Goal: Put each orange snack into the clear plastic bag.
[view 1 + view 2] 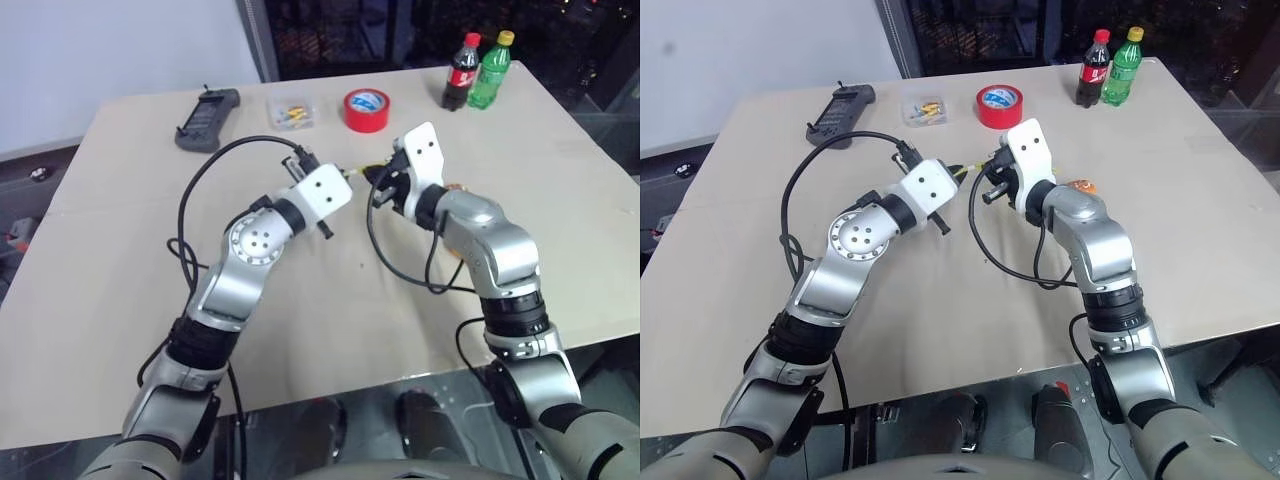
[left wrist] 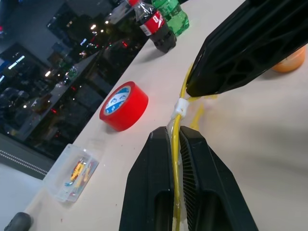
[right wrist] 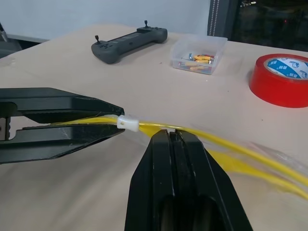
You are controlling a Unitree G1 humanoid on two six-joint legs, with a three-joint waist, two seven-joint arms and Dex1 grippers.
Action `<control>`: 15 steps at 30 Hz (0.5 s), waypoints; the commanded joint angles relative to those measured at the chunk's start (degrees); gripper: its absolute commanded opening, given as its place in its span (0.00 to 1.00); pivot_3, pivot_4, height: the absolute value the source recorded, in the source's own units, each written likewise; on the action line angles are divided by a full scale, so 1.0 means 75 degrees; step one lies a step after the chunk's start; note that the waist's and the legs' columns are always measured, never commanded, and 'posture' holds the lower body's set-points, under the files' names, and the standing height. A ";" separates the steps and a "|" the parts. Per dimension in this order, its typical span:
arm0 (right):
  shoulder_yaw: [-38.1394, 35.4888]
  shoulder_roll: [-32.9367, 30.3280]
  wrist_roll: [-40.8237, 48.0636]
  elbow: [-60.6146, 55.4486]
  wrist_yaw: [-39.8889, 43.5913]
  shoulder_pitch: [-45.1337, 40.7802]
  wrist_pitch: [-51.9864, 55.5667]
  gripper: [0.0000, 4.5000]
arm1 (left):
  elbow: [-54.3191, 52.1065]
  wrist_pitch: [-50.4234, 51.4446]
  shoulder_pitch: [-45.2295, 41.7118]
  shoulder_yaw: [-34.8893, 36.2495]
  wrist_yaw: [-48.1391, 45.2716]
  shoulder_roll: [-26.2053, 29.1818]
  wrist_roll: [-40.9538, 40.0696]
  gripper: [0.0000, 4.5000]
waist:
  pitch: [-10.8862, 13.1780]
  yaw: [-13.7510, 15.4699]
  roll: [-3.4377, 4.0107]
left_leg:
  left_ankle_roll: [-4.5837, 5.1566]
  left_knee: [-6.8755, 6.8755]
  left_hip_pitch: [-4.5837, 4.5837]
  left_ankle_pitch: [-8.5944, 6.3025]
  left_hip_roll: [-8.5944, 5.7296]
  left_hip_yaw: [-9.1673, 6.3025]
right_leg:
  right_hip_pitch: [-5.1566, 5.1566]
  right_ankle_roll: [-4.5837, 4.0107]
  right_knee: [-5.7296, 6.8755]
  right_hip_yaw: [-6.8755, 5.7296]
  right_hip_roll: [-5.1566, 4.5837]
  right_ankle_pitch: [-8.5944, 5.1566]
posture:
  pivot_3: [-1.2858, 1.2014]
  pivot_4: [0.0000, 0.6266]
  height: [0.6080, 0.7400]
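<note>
While both my grippers pinch its yellow seal strip, findings follow.
Bag (image 3: 250,154): held just above the table (image 1: 300,300), between my hands; thin, limp, slippery film, I judge; grip best kept on the stiffer strip.
Left gripper (image 2: 176,144): clenched on the strip beside the white slider (image 2: 181,107).
Right gripper (image 3: 174,139): clenched on the strip.
Snacks (image 1: 1081,186): two, on the table beside my right wrist.
Arms: both level, angled inward, tips nearly meeting.

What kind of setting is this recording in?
Probably a lab or workshop: a tan worktable holding a handheld controller, a red tape roll and a small clear parts box, with a dark window behind.
</note>
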 commanded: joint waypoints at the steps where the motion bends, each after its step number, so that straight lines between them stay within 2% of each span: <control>1: -0.0003 0.0063 0.0117 -0.0099 -0.0078 -0.0114 -0.0078 0.02 | -0.0492 -0.0147 0.0106 0.0090 -0.0130 0.0021 -0.0029 0.07 | 0.0000 -0.0004 0.0000 | 0.0000 0.0000 0.0000 0.0000 0.0000 0.0000 | 0.0000 0.0000 0.0000 0.0000 0.0000 0.0000 | 0.52 0.24 1.00; 9: -0.1108 0.1092 0.0536 0.1568 -0.1157 -0.0343 -0.0300 0.02 | -0.0919 -0.0733 0.0778 0.0084 -0.0661 0.0338 -0.0125 0.07 | -0.0002 -0.0011 0.0002 | 0.0000 -0.0001 0.0005 0.0000 0.0004 0.0004 | -0.0001 -0.0002 0.0006 0.0006 0.0006 0.0001 | 0.52 0.24 1.00; 10: -0.0962 0.1004 0.0316 0.1744 -0.1176 -0.0324 -0.0621 0.02 | -0.0939 -0.0809 0.0852 0.0128 -0.0700 0.0394 -0.0127 0.07 | -0.0002 -0.0003 0.0002 | 0.0000 -0.0001 0.0005 0.0000 0.0004 0.0005 | 0.0000 -0.0003 0.0006 0.0006 0.0007 0.0002 | 0.52 0.24 1.00; 15: 0.1377 -0.0600 -0.2104 0.2078 -0.0607 0.0037 -0.3809 0.02 | -0.0904 -0.1196 0.1093 0.0456 -0.0931 0.0739 -0.0319 0.07 | -0.0001 0.0012 0.0003 | 0.0000 0.0001 0.0003 0.0000 -0.0004 0.0008 | -0.0005 -0.0002 -0.0003 0.0005 0.0000 0.0002 | 0.52 0.24 1.00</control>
